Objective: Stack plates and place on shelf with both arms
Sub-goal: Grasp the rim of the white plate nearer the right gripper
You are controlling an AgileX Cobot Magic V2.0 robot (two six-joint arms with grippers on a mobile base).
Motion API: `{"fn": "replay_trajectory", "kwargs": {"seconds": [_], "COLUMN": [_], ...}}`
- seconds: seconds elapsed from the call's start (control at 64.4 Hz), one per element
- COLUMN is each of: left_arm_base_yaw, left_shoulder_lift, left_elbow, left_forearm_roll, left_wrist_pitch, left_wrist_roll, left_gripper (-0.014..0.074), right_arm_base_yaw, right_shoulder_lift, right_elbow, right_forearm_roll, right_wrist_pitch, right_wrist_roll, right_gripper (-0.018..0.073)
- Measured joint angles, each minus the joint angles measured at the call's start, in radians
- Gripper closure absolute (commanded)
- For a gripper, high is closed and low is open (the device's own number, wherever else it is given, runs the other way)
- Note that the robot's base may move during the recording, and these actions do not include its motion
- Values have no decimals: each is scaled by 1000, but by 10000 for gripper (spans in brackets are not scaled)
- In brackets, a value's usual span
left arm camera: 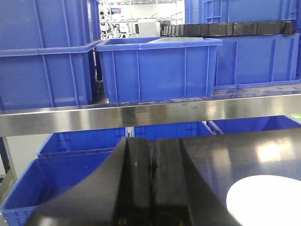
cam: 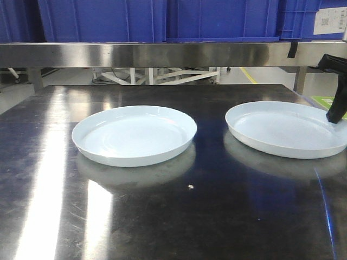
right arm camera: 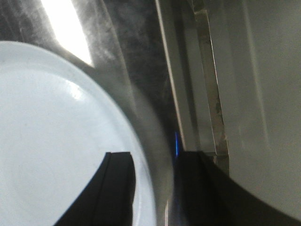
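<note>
1. Nothing is stacked yet. The two plates lie flat and well apart on the dark steel surface (cam: pixel 162 216), the left plate (cam: pixel 134 135) near the middle and the right plate (cam: pixel 287 129) towards the right edge.
2. The shelf (cam: pixel 162 54) runs across behind and above them. Its steel rail carries blue crates (cam: pixel 103 19), and no plate shows on it.
3. The right end effector (right arm camera: pixel 153 162) is at the outer rim of the right plate. Its jaws stand apart, one finger over the inside of the plate and the other outside, with the rim in the gap between. The wrist view is blurred, so I cannot tell whether either finger touches the rim. It has hold of nothing.
4. The left end effector (left arm camera: pixel 151 165) has its fingers pressed together and is empty. It is raised and faces the shelf, and only a slice of one plate shows low in its view.
5. My judgement is that the task is at its very start and the first grasp is being set up. Almost all of it is left: closing on the rim, setting one plate on the other, lifting the pair with both arms and placing it on the shelf.
</note>
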Motion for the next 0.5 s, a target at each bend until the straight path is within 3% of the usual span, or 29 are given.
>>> {"fn": "replay_trajectory", "kwargs": {"seconds": [0.326, 0.497], "left_arm_base_yaw": [0, 0], "left_shoulder_lift": [0, 0], "left_elbow": [0, 0], "left_forearm_roll": [0, 0], "left_wrist_pitch": [0, 0], "left_wrist_roll": [0, 0], "left_gripper": [513, 513], "right_arm_base_yaw": [33, 33], "right_shoulder_lift": [10, 13], "right_elbow": [-4, -6], "right_forearm_roll": [-4, -13], "right_wrist_pitch": [-2, -2], "right_wrist_roll": [0, 0], "right_gripper": [222, 365]}}
